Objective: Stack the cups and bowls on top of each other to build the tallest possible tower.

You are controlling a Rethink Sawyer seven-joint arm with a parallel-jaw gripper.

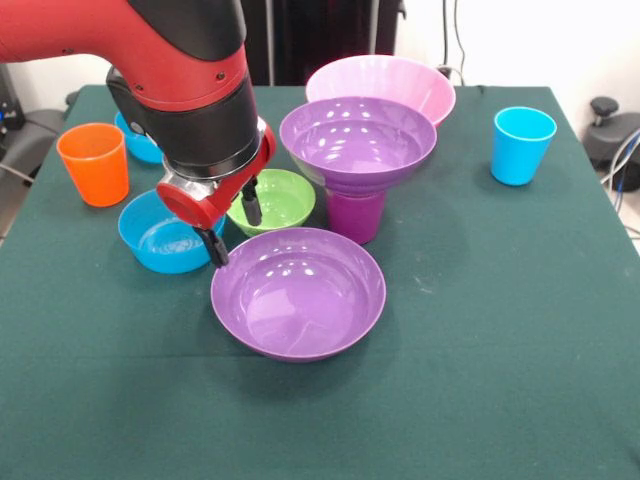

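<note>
My gripper [235,225] is open and empty. One fingertip [252,205] shows over the small green bowl [280,200], the other [217,250] between a small blue bowl [160,238] and a wide purple bowl [298,292] on the table. I cannot tell its height above them. The tower is a purple cup [355,215] with the second wide purple bowl [358,142] on top. The big pink bowl [382,82] stands behind it. An orange cup [92,163] is at the left, a light blue cup [522,145] at the right. A second blue bowl [138,147] is partly hidden by the arm. The lime green cup is out of view.
The red and black arm [190,90] comes down from the top left and covers part of the green table cloth [500,350]. The table's edges run along the left and right sides.
</note>
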